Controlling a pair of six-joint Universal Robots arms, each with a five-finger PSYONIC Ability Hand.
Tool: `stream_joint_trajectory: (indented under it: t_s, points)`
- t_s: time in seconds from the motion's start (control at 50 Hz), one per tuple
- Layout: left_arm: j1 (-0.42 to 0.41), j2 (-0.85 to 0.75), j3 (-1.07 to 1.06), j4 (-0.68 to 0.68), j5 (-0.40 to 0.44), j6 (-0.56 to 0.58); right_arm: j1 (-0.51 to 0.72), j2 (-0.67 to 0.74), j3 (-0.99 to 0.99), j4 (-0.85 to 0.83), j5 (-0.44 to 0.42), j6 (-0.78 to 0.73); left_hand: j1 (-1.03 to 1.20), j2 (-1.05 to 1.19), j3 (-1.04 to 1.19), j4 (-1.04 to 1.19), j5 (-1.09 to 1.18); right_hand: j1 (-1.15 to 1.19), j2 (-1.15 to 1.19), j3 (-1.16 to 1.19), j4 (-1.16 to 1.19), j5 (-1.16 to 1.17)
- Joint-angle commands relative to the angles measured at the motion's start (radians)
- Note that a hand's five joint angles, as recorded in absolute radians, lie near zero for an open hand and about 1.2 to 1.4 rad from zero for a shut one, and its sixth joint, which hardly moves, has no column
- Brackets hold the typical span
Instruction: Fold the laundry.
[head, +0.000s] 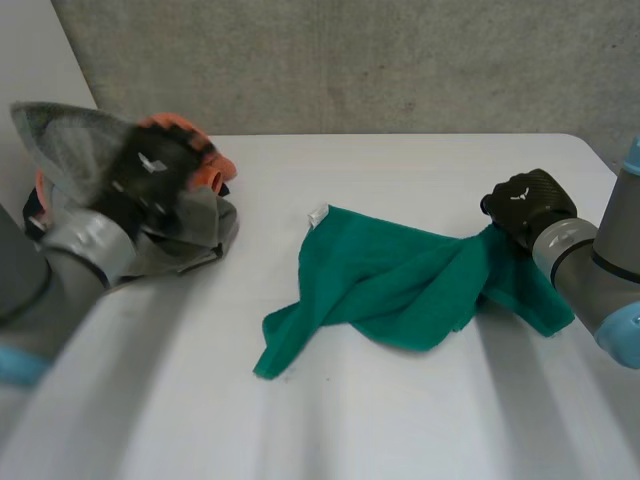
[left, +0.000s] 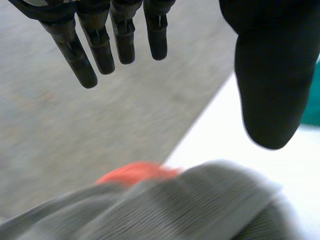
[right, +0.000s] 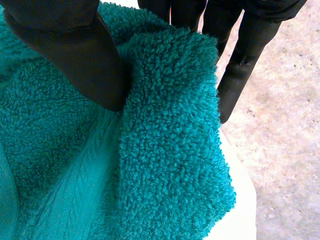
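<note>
Early step, by the look of it: taking hold of the towel (head: 400, 285) to spread it. Lies rumpled mid-tabletop (head: 400, 430), well apart from the grey-and-orange pile (head: 195, 235) at the left. Pinches the towel's right edge in the right hand (head: 525, 205), with thumb on one side of the thick fold and fingers (right: 240, 65) on the other. Holds nothing in the left hand (head: 150, 170), with fingers (left: 100, 45) straight and spread above the pile. Next, probably: bring the left hand across to the edge near the white tag (head: 318, 213), then pull flat before folding.

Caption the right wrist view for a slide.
Right hand pinching a fold of the green towel between thumb and fingers.
</note>
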Motion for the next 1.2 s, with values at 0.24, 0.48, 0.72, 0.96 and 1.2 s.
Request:
stream_joint_trajectory:
  t_s: [0.24, 0.48, 0.72, 0.96, 1.2]
  points:
    - [-0.282, -0.231, -0.08, 0.075, 0.022, 0.012, 0.001, -0.002, 0.047, -0.001, -0.001, 0.009, 0.069, 0.078, 0.08, 0.074, 0.072, 0.332, 0.235, 0.224, 0.205, 0.267]
    - [-0.294, -0.472, 0.151, 0.082, -0.043, 0.03, -0.002, -0.002, 0.085, -0.004, -0.011, 0.009, 0.318, 0.327, 0.329, 0.323, 0.321, 0.332, 0.235, 0.224, 0.205, 0.267]
    - [-0.3, -0.491, 0.244, 0.024, -0.052, 0.053, -0.008, -0.007, 0.052, 0.008, -0.012, 0.005, 1.067, 1.075, 1.078, 1.072, 1.07, 0.332, 0.235, 0.224, 0.205, 0.267]
    - [-0.3, -0.033, 0.216, -0.146, -0.179, -0.042, -0.045, -0.125, -0.169, 0.348, -0.19, -0.001, 1.067, 1.075, 1.078, 1.072, 1.07, 0.332, 0.235, 0.224, 0.205, 0.267]
    - [-0.289, -0.09, 0.104, -0.094, -0.179, -0.143, -0.085, -0.029, -0.237, 0.423, -0.252, 0.008, 1.067, 1.075, 1.078, 1.072, 1.07, 0.14, 0.042, 0.032, 0.012, 0.074]
